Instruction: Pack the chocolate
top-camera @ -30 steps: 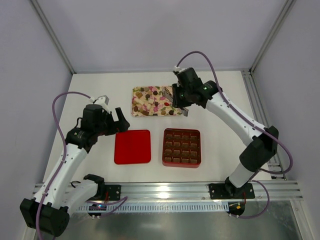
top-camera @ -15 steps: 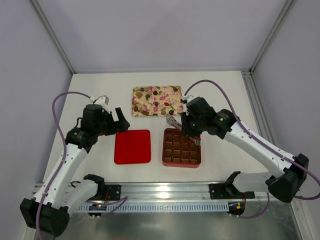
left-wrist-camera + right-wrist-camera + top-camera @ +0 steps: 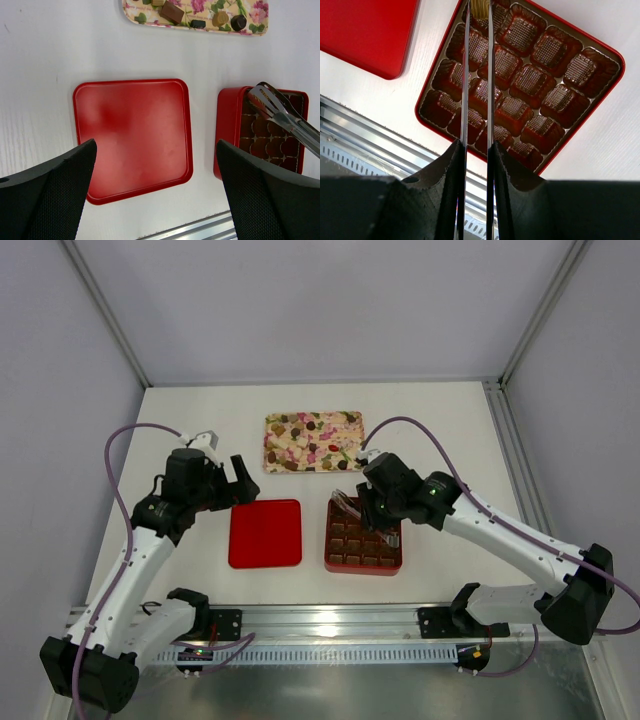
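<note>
Packing looks barely begun (a judgement from the grid): every cell seen in the red box (image 3: 227,130) appears bare; one tan chocolate (image 3: 480,7) sits pinched in the tongs (image 3: 465,75), top centre of the right wrist view, over a cell by the box's edge; the right gripper (image 3: 476,165) has its jaws clamped on the tongs; the remaining chocolates (image 3: 172,11) lie on the floral tray (image 3: 252,12), upper middle of the overhead view; the left gripper (image 3: 157,185) hangs over the red lid (image 3: 135,135), jaws wide apart.

The left gripper (image 3: 156,150) points down from a bent arm, its jaws spread wide and holding nothing. The right gripper (image 3: 476,150), on an arm reaching inward, is clamped on tongs (image 3: 466,75) and tilted down.
</note>
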{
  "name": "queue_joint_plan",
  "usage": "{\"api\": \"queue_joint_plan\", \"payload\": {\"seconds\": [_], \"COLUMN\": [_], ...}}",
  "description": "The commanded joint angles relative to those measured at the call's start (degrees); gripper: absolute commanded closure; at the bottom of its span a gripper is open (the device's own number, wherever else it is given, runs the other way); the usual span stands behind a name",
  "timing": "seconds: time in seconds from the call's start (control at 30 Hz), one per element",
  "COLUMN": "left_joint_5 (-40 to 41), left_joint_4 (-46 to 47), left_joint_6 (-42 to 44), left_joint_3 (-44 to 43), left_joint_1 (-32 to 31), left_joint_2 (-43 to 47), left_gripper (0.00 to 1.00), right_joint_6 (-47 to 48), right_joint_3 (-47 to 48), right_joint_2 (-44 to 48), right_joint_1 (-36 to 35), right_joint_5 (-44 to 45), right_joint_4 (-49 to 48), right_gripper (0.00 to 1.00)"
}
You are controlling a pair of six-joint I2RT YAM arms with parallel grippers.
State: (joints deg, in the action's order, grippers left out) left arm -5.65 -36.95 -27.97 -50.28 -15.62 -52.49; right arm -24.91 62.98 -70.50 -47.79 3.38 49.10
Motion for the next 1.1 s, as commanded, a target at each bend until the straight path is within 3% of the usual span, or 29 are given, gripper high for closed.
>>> {"api": "queue_joint_plan", "payload": {"seconds": [0.0,0.67,0.9,1.07], "left_joint_5": [0.3,0.5,0.5,0.6], "left_joint_4": [0.7,0.7,0.6,0.6], "left_joint_6": [0.6,0.7,0.7,0.8], "left_joint_3": [-1.5,-1.6,-1.6,-1.6], "left_joint_1": [0.2,0.2,0.2,0.2], "left_joint_2": [0.2,-0.1,0.0,0.0], "left_gripper": [0.0,0.0,0.0,0.0], "right_joint_6": [-1.0,-0.8,-0.5,1.8], "right_joint_3": [0.2,-0.5,1.5,9.6], "right_joint_2": [0.4,1.9,2.6,-1.0], "right_joint_1": [-0.5,-0.6,-0.6,-0.6], "right_joint_5": [1.3,0.8,0.8,2.6], "right_joint_4": [-2.6,-1.6,-0.8,0.9], "right_gripper": [0.81,0.57,0.56,0.56]}}
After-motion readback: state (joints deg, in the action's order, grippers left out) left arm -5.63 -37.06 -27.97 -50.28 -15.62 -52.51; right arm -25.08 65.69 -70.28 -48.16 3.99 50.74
